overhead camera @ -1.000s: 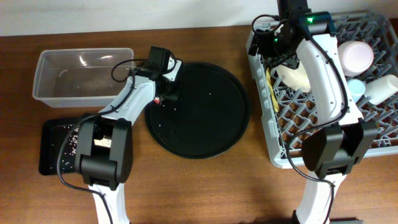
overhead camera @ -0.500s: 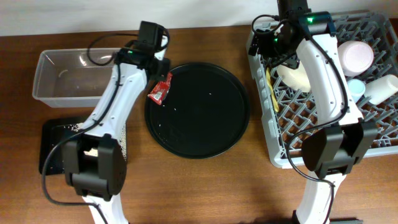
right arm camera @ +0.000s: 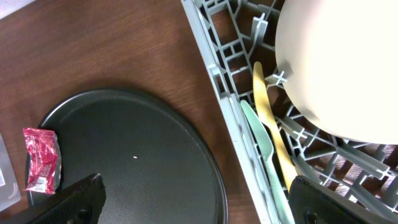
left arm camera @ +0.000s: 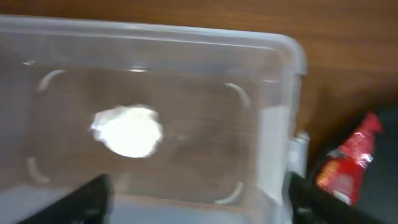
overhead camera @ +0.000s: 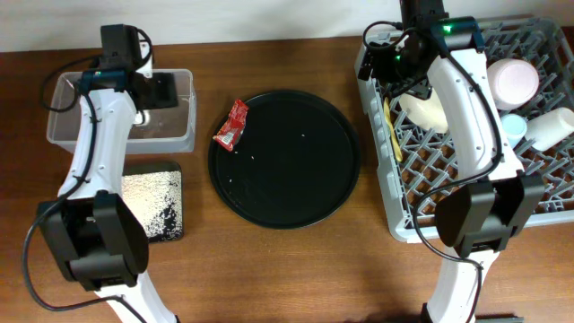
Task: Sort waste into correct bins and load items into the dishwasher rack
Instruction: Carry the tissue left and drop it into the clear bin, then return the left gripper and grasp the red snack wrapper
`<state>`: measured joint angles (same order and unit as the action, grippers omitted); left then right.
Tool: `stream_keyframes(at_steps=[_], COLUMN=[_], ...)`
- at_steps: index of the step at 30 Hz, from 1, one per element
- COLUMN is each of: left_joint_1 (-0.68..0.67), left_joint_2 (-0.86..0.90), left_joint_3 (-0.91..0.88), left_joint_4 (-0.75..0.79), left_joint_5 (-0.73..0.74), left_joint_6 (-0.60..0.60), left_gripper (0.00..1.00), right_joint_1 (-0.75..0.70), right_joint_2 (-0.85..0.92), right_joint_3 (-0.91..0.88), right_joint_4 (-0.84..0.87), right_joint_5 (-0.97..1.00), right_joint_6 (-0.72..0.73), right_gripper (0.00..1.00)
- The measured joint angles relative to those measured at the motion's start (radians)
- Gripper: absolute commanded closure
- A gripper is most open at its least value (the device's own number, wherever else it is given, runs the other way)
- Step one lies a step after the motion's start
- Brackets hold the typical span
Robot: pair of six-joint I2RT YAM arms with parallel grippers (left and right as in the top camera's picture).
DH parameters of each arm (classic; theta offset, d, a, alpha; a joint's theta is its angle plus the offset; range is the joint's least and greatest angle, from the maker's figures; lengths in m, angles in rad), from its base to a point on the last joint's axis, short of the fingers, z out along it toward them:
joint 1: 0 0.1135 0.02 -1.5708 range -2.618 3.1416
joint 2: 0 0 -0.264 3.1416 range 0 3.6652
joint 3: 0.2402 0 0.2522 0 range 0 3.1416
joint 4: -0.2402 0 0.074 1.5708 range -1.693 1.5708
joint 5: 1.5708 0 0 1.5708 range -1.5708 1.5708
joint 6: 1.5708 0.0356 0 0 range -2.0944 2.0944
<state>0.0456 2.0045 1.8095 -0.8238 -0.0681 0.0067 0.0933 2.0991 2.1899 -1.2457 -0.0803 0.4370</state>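
1. Your left hand (overhead camera: 161, 90) hangs spread, empty, over the clear tub (overhead camera: 175, 135).
2. The red wrapper (overhead camera: 231, 125) lies on the round tray's (overhead camera: 296, 179) left rim.
3. Light, crinkly, likely slippery: pinch across its middle.

Setting: a robot test bench in a lab or workroom, laid out with kitchen props.

Evidence:
- Two cabled, jointed arms stand on a plain wooden table (overhead camera: 296, 269): the left arm (overhead camera: 94, 161) is based at 7 o'clock and the right arm (overhead camera: 471, 108) at 5 o'clock.
- A pale wall strip (overhead camera: 269, 18) runs along 12 o'clock.
- A grey dishwasher rack (overhead camera: 421, 170) sits directly on the tabletop at 3 o'clock, with a pink bowl (overhead camera: 511, 81) in it.
- A round black tray (overhead camera: 296, 170) is at centre.
- A clear tub (overhead camera: 186, 126) is at 10 o'clock.
- A small black tray (overhead camera: 170, 220) with rice (overhead camera: 148, 193) on it is at 8 o'clock.

The room beyond the table edge cannot be told.
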Motion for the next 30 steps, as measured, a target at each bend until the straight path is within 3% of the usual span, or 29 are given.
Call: stream_keyframes(at_steps=[1,2,5,17,30], left_joint_1=[-0.010,-0.020,-0.059,-0.243,-0.276], left_joint_2=[0.000,0.000,0.000,0.070,0.186], left_joint_3=[0.000,0.000,0.000,-0.088,-0.105], left_joint_4=[0.000,0.000,-0.013,0.019,0.057], left_joint_5=[0.014,0.019,0.048,0.064,0.073], left_joint_6=[0.005,0.008,0.032,0.126,0.155], left_gripper=[0.03,0.15,0.32,0.32,0.31], right_joint_1=[0.000,0.000,0.000,0.000,0.000], right_joint_2=[0.000,0.000,0.000,0.000,0.000], right_joint_3=[0.000,0.000,0.000,0.000,0.000], right_joint_4=[0.000,0.000,0.000,0.000,0.000], right_joint_5=[0.000,0.000,0.000,0.000,0.000], right_joint_6=[0.000,0.000,0.000,0.001,0.000], right_gripper=[0.02,0.02,0.02,0.02,0.02])
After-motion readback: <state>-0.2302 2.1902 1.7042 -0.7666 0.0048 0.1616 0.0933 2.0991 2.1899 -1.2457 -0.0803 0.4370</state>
